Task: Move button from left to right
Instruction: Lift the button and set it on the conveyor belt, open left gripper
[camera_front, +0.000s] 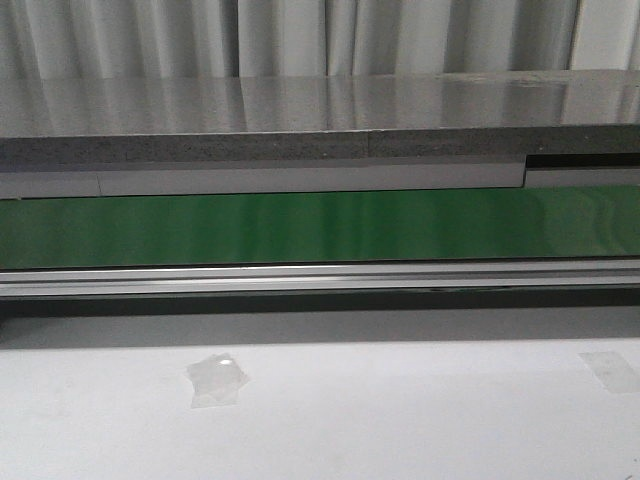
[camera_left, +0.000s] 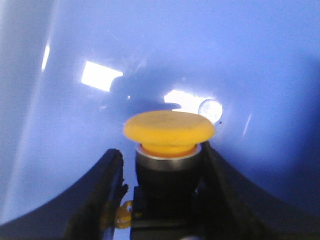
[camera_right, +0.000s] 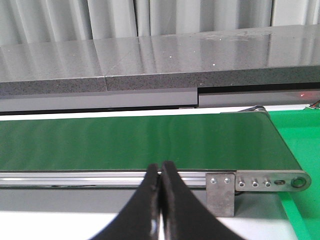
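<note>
Evidently the button (camera_left: 169, 131) sits between the left gripper (camera_left: 162, 200)'s dark jaws, which close on its black body just below the yellow-orange cap; holding it low on the body keeps the cap upright and free. Behind the button is a glossy blue surface (camera_left: 210, 55), seemingly the inside of a bin, though its rim is out of sight, so how much lift is needed to clear it cannot be judged. The right gripper (camera_right: 160, 200) hangs with its jaws pressed together, holding nothing, just before the green conveyor belt (camera_right: 140, 142), whose metal end bracket (camera_right: 221, 192) lies close beside it. In the front view neither arm shows; the white worktop (camera_front: 400, 410) before the belt carries only taped patches (camera_front: 215, 380), leaving room for a crossing.
</note>
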